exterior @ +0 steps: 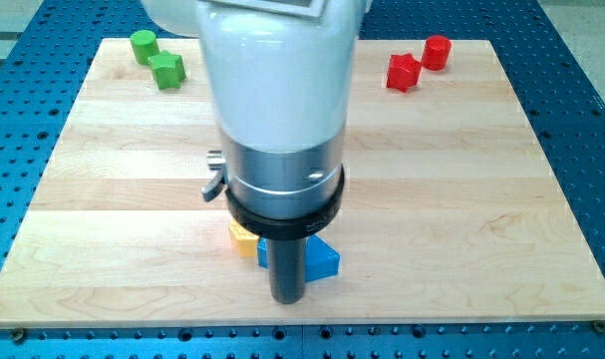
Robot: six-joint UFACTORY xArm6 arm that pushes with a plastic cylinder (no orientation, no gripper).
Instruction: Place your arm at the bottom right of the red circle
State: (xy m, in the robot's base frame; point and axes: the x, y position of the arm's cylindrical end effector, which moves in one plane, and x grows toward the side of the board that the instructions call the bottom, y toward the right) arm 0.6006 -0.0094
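Observation:
The red circle (437, 51) is a short red cylinder near the view's top right, on the wooden board (481, 199). A red star-like block (403, 73) lies just to its lower left. My arm's white and grey body (282, 120) fills the middle of the view. My tip (287, 299) is near the board's bottom edge, far to the lower left of the red circle. It stands right beside a blue block (323, 260) and a yellow block (244, 239), both partly hidden by the arm.
A green cylinder (143, 45) and a green angular block (167, 70) lie at the board's top left. The board rests on a blue perforated table (591, 150).

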